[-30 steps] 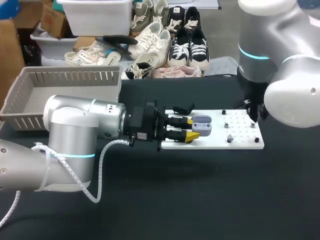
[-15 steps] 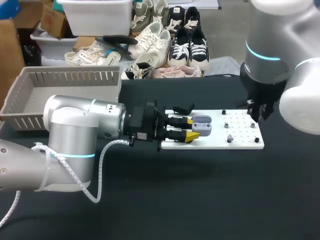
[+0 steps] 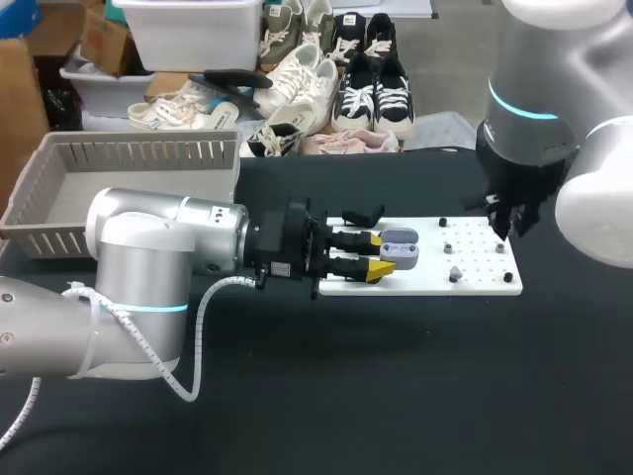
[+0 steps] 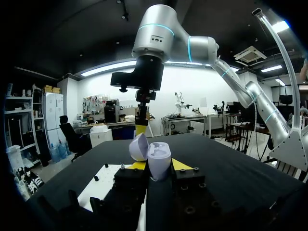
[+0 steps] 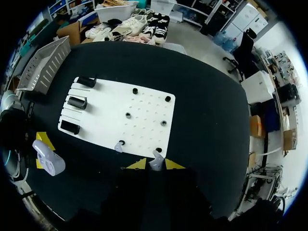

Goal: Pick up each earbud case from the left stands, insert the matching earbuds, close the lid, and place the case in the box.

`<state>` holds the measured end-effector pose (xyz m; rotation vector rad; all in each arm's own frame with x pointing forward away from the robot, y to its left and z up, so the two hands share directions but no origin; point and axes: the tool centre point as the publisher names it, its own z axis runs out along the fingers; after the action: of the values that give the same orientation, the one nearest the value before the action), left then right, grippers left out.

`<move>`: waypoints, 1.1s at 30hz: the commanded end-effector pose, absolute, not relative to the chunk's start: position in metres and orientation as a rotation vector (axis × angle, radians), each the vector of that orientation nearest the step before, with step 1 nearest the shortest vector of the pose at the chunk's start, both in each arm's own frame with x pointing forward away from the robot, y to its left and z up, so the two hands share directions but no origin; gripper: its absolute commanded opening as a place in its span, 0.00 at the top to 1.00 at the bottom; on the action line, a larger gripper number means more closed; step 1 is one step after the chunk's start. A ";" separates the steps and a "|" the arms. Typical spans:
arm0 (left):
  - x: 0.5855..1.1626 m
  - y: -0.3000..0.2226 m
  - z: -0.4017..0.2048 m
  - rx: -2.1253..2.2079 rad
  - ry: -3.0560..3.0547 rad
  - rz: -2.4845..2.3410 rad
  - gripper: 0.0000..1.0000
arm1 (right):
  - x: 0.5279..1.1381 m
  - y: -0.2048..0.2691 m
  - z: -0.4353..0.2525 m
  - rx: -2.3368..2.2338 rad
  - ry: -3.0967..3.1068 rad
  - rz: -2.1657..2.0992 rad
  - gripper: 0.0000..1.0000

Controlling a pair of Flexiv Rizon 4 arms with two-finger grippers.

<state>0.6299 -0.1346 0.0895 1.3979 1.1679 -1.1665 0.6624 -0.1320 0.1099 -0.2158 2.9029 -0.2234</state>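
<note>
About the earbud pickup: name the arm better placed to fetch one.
Right. The right claw already holds an earbud, lifted off the white board, while the left claw is occupied, shut on the open case.

Quick headcount from where I'm standing: one earbud case (image 4: 156, 161) (lid flipped open), two little grey earbuds (image 5: 119, 146) (image 5: 156, 164), three black stands (image 5: 86, 82) (image 5: 77, 102) (image 5: 70, 127), one white pegboard (image 5: 106, 113), one grey basket (image 3: 138, 153), two robot arms (image 3: 148, 267) (image 3: 534, 119).

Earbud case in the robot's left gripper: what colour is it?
The earbud case is pale lilac-grey, with its lid open. The left wrist view shows it best.
</note>
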 end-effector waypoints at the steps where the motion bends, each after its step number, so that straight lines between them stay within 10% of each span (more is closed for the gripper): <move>1: 0.629 -0.135 0.089 1.395 1.168 -1.163 1.00 | 0.652 -0.131 0.117 -0.043 2.889 -0.274 1.00; 33: 0.629 -0.135 0.089 1.395 1.168 -1.163 1.00 | 0.597 -0.105 0.127 0.410 2.999 -0.393 1.00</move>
<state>0.6299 -0.1346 0.0895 1.3979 1.1679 -1.1665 0.5984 -0.1050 0.1270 0.4061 3.0037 -0.3902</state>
